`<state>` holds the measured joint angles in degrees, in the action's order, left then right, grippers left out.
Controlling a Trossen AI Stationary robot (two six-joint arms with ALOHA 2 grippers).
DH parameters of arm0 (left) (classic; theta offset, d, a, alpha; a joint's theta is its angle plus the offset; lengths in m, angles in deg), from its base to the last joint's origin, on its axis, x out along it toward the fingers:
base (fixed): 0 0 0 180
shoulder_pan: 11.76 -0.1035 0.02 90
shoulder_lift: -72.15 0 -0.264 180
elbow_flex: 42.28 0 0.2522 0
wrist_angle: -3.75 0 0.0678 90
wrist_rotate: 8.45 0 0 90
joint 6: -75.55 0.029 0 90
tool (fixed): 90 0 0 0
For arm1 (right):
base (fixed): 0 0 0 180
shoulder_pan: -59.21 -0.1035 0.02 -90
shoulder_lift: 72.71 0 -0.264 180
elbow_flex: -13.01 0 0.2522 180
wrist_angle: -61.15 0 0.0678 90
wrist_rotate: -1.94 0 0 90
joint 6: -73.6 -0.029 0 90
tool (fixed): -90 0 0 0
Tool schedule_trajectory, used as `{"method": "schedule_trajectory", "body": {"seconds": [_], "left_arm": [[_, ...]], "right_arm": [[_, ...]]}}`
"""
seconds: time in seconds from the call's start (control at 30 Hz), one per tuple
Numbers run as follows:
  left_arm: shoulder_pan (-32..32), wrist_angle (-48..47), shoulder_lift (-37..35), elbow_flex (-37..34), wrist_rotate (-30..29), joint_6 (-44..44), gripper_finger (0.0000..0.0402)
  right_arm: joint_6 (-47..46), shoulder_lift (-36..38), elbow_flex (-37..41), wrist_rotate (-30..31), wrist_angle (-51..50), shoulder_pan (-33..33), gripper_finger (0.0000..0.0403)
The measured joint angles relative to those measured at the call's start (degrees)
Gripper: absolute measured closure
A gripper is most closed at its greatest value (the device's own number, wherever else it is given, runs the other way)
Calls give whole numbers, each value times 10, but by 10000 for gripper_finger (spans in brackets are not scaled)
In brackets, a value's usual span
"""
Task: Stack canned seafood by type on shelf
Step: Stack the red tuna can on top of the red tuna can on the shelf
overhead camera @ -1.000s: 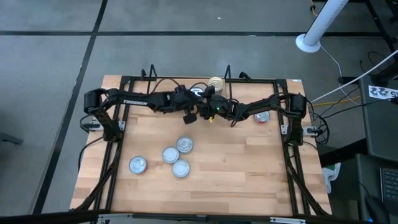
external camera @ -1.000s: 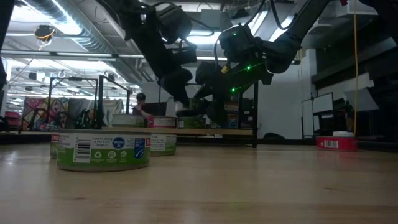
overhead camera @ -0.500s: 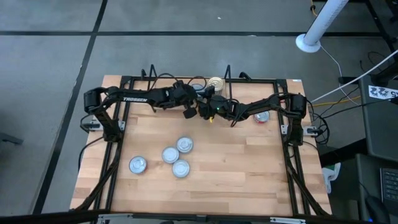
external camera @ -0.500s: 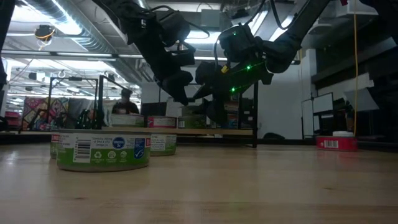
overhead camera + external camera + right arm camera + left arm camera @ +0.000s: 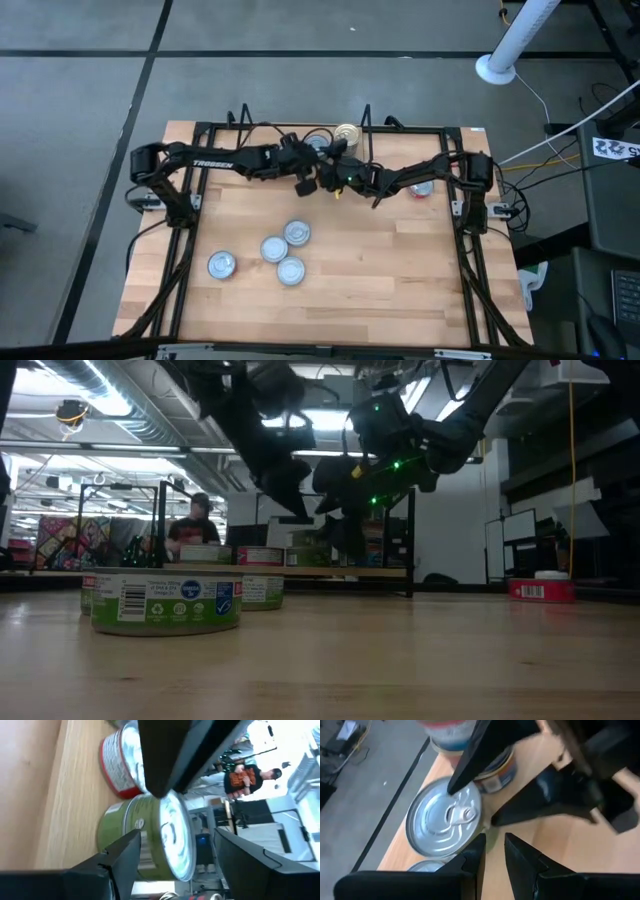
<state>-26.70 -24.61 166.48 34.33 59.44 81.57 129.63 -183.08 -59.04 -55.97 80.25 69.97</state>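
Both my grippers met at the black-wire shelf (image 5: 300,131): the right gripper (image 5: 172,845) spread open around a green-labelled tin (image 5: 145,837), the left gripper (image 5: 492,852) nearly closed, empty. Four silver-lidded tins (image 5: 270,249) and one red tin (image 5: 421,188) remained unshelved.

Across the upper middle of the high view, the left gripper (image 5: 306,180) and right gripper (image 5: 333,175) crowd the shelf (image 5: 300,128) front, nearly touching. Four tins (image 5: 285,250) cluster at lower left (one sits apart). The table (image 5: 400,280) lies open at lower right.
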Motion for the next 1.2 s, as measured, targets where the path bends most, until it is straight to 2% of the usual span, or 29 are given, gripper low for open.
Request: {"method": "schedule_trajectory", "body": {"seconds": [0.23,0.5,0.67,0.97,1.2], "left_arm": [[46,-20,-50,0,0,-30,334],[141,-156,-118,0,9,-177,334],[213,-244,-145,0,75,-298,334],[319,-381,-142,0,203,-472,334],[373,-466,-143,1,232,-537,328]], "right_arm": [[0,0,-25,61,1,-43,153],[0,0,-42,94,0,-98,153],[0,0,-44,94,0,-130,153],[0,0,-44,88,-6,-171,153],[-3,0,-44,27,-29,-180,153]]}}
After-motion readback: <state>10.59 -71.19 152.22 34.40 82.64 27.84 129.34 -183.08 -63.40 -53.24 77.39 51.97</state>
